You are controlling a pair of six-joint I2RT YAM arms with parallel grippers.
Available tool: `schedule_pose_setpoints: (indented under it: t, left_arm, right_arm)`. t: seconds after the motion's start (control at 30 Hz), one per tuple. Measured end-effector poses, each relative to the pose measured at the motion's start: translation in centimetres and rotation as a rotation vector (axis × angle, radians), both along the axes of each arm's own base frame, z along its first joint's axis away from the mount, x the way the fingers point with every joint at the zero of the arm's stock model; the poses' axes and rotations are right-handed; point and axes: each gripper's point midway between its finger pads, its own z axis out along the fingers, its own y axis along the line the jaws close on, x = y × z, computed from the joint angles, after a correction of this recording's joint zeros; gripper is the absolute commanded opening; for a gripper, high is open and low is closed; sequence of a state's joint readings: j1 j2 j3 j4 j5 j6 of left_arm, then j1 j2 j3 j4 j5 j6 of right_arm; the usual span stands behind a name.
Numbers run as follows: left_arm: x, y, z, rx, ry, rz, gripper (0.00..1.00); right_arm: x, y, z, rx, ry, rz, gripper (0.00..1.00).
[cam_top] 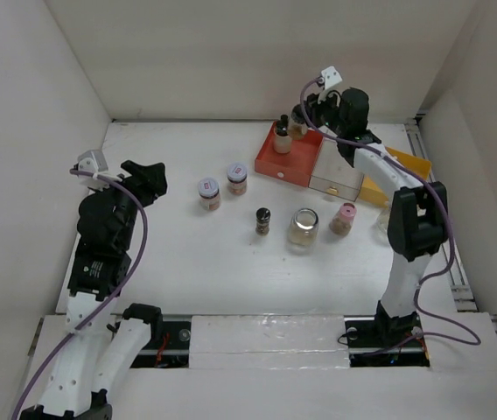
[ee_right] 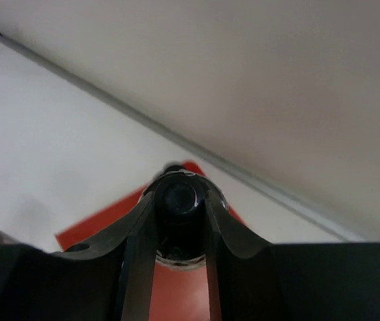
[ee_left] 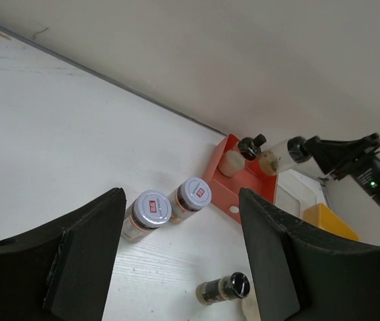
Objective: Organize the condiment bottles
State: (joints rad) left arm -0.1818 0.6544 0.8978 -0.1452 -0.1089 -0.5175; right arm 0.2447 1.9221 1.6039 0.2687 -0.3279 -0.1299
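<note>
A: Surface and room?
B: White table (cam_top: 170, 254), plain white walls (cam_top: 231, 61) on three sides. Red tray (cam_top: 297, 163), clear tray (cam_top: 336, 180) and yellow tray (cam_top: 403, 163) sit in a row at far right.
A: Any readable text?
B: No. There's a red-and-white sticker on the lid of one lilac-lidded jar (cam_top: 208, 193) and of the second lilac-lidded jar (cam_top: 237, 178), but the print is too small.
A: Bottles and grippers?
B: Your right gripper (ee_right: 180, 204) is clamped on the black cap of a clear glass bottle (cam_top: 298, 129) with pale contents, at the red tray's far edge. Can't tell if it touches the tray. Another black-capped bottle (cam_top: 282, 137) stands in that tray. The lilac jars stand side by side on the open table. Nearer you, in a loose line: small dark bottle (cam_top: 262, 221), wide clear jar (cam_top: 303, 229), pink-capped jar (cam_top: 343, 219). Your left gripper (cam_top: 148, 179) has its fingers spread wide, holding nothing, left of the lilac jars.
</note>
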Motion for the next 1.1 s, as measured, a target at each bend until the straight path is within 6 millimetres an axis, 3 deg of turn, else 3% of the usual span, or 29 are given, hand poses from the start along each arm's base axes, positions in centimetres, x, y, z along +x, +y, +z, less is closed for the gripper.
schedule_pose_setpoints:
  t: [0.07,0.17,0.57,0.67,0.8,0.97,1.0,1.03,1.1]
  left_arm:
    - [0.1,0.0,-0.1,0.002,0.005,-0.001,0.64]
    - [0.4,-0.1,-0.4,0.005,0.015,-0.001,0.64]
    - [1.2,-0.3,-1.3,0.012,0.048,-0.007,0.64]
    - [1.2,-0.4,-1.3,0.012,0.048,-0.012,0.64]
    - [1.2,-0.5,-1.3,0.011,0.048,-0.019,0.64]
    - [1.2,-0.6,-1.3,0.011,0.047,-0.022,0.64]
    - [1.2,-0.6,-1.3,0.011,0.047,-0.022,0.64]
    - [1.2,-0.6,-1.3,0.011,0.047,-0.022,0.64]
    - [1.2,-0.6,-1.3,0.011,0.046,-0.024,0.64]
  right_arm:
    - [1.0,-1.1,-3.1,-0.013,0.068,-0.026,0.01]
    - [1.6,-2.6,-5.8,-0.025,0.137,-0.058,0.01]
    - [2.7,-3.7,-6.4,-0.017,0.144,-0.094,0.0]
    - [4.0,-3.9,-7.4,-0.017,0.148,-0.1,0.0]
    - [4.7,-4.2,-10.4,-0.028,0.196,-0.107,0.02]
    - [4.8,-4.4,-12.9,-0.04,0.249,-0.115,0.18]
    - [4.8,-4.4,-12.9,-0.041,0.248,-0.118,0.24]
    - [4.8,-4.4,-12.9,-0.041,0.247,-0.118,0.38]
    - [4.8,-4.3,-12.8,-0.038,0.248,-0.117,0.47]
